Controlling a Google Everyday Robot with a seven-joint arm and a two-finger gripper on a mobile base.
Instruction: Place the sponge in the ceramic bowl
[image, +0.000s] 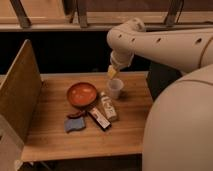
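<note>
Plainly, the sponge (75, 124) lies flat on the wooden table (50, 140), outside the bowl (82, 94), at the front-left of the cluster. The placing the task asks for does not show as done. A small dark reddish-brown piece (76, 115) sits just behind the sponge, between it and the bowl. It is close enough that a grasp from that side would likely catch both, while the sponge's near and left edges look freer.

The bowl stands upright just beyond, its glossy hollow showing nothing inside and open to a drop from above. To the sponge's right a dark bar-shaped packet (100, 119) lies slantwise. Beside it is a pale bottle (108, 106), apparently on its side, and the two fence in that flank. Further back-right stands a white cup (115, 88).

The gripper (113, 71) hangs just above the cup in this view, toward the table's far edge. It is well apart from the sponge and holds neither of the task's things. Whether it is spread or pressed together cannot be told.

The white arm (155, 42) reaches in from the right, above the robot's body (180, 125), which fills the lower right corner. A wooden side panel (20, 90) walls the table's left, which would leave an approach from above or from the right. Being soft and thin, the sponge would probably need a low, squeezing pinch.
</note>
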